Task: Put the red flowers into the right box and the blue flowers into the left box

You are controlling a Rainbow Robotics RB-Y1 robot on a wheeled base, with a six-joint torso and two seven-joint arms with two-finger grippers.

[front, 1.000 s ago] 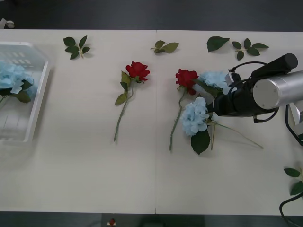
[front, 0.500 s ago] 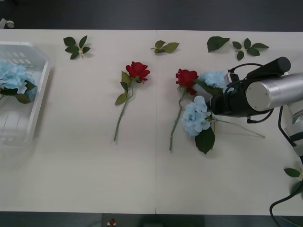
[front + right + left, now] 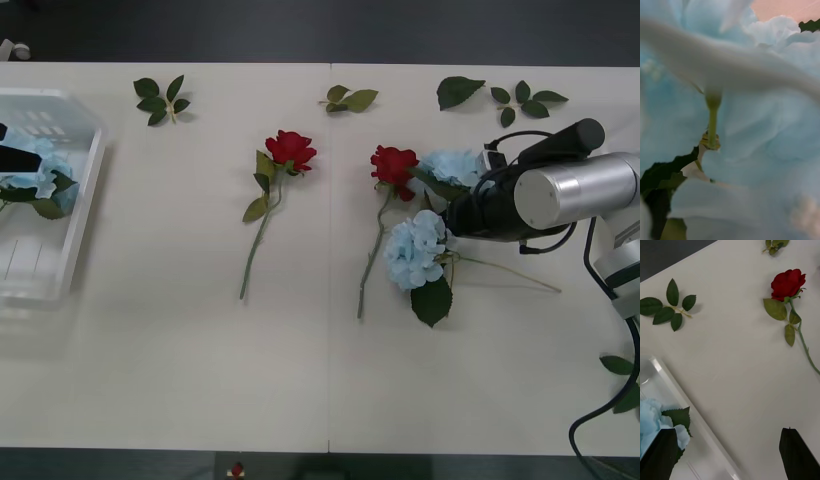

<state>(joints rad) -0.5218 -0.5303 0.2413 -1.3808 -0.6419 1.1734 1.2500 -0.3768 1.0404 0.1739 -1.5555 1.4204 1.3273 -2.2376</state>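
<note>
Two blue flowers (image 3: 418, 252) lie on the table (image 3: 200, 370), just beside a red rose (image 3: 394, 164) and well apart from the left box (image 3: 82, 215). My right claw (image 3: 452, 222) is pushed in against the nearer blue head; whether it is open or closed I cannot tell, because petals (image 3: 752, 112) cover its camera. I judge the bloom as light, soft and easy to crush, so the thin stem (image 3: 505, 272) is the better place to hold. My left claw (image 3: 730, 453) stands wide open above the box rim (image 3: 696, 416). No brand or writing can be read.
</note>
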